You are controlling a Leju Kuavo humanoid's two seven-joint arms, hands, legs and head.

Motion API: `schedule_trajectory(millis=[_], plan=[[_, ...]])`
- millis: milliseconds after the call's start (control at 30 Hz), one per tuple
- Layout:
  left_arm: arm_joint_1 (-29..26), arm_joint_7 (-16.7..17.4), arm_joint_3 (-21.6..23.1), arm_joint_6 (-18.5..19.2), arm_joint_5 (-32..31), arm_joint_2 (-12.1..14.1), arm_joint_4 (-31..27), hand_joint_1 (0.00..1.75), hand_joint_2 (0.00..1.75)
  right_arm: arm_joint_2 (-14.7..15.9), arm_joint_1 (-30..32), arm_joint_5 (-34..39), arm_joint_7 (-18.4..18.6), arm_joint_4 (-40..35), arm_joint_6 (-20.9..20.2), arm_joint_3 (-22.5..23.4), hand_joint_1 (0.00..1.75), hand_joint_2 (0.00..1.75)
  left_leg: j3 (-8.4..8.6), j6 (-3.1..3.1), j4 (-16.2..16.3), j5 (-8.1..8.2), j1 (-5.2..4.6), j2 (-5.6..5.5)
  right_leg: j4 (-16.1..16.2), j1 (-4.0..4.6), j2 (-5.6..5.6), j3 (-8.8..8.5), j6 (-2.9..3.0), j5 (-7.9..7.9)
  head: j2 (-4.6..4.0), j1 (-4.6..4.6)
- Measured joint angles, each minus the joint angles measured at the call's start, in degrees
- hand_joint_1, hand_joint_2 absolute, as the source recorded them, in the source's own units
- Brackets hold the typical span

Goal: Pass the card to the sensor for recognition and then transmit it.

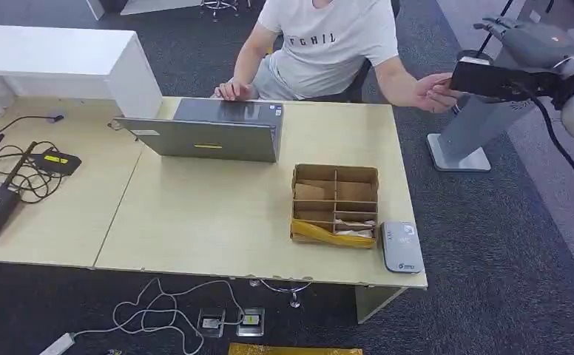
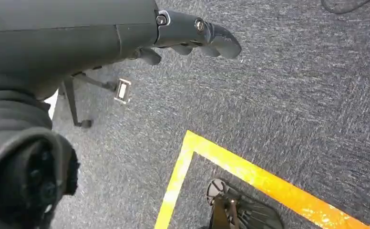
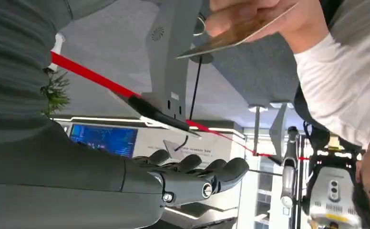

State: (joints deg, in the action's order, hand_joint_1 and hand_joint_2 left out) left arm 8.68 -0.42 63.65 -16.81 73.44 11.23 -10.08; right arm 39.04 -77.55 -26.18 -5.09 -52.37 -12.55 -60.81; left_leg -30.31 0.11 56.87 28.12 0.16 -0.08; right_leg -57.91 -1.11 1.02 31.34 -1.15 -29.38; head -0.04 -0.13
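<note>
A person's hand holds the brown card by one end, apart from my right hand, whose fingers are stretched out with nothing in them. In the head view my right hand is raised at the far right beyond the table, and the person's hand reaches toward my forearm. The grey card sensor lies on the table's front right corner. My left hand hangs over the carpet, fingers loosely extended and holding nothing.
A seated person faces me behind the table. On the table are a laptop and a compartmented cardboard box next to the sensor. Cables and black devices lie at the left. A grey stand is on the floor at the right.
</note>
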Motion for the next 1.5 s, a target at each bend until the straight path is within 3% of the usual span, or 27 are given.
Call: schedule_trajectory(millis=[367, 400, 433, 800, 1500], plan=[[0.0, 0.0, 0.5, -0.1, -0.3, -0.1, 0.0, 0.0, 0.0, 1.0, 7.4, 0.9, -1.6, 1.3, 3.1, 0.0, 0.0, 1.75, -0.02, 0.0, 0.0, 0.0, 0.0, 0.0, 0.0, 0.0, 0.0, 0.0, 0.0, 0.0, 0.0, -0.02], [0.0, 0.0, 0.5, -0.1, -0.5, -0.1, 0.0, 0.0, 0.0, 1.1, 8.2, 0.9, -1.6, 1.4, 3.3, 0.0, 1.54, 1.75, -0.02, 0.0, 0.0, 0.0, 0.0, 0.0, 0.0, 0.0, 0.0, 0.0, 0.0, 0.0, 0.0, 0.0], [0.0, 0.0, 0.6, -0.1, -0.6, -0.1, 0.0, 0.0, 0.0, 1.1, 8.8, 0.9, -1.6, 1.5, 3.5, 0.0, 1.75, 1.75, -0.02, 0.0, 0.0, 0.0, 0.0, 0.0, 0.0, 0.0, 0.0, 0.01, 0.0, 0.0, 0.0, -0.02], [0.0, 0.3, 1.0, -0.2, -0.7, -0.1, 0.0, 0.0, 0.0, 2.0, 12.0, -2.2, 0.7, 1.7, 7.8, 0.2, 1.75, 1.75, -0.03, 0.0, 0.0, 0.0, 0.0, 0.0, 0.0, 0.0, 0.0, 0.01, 0.0, 0.0, 0.0, 0.0], [0.0, 0.3, 1.1, -0.1, -0.7, -0.1, 0.0, 0.0, 0.0, 3.2, 11.9, -2.2, 1.1, 1.7, 7.9, 1.9, 1.75, 1.75, -0.05, 0.0, 0.0, 0.0, 0.0, -0.01, 0.0, 0.0, 0.02, 0.01, 0.0, 0.0, 0.0, 0.0]])
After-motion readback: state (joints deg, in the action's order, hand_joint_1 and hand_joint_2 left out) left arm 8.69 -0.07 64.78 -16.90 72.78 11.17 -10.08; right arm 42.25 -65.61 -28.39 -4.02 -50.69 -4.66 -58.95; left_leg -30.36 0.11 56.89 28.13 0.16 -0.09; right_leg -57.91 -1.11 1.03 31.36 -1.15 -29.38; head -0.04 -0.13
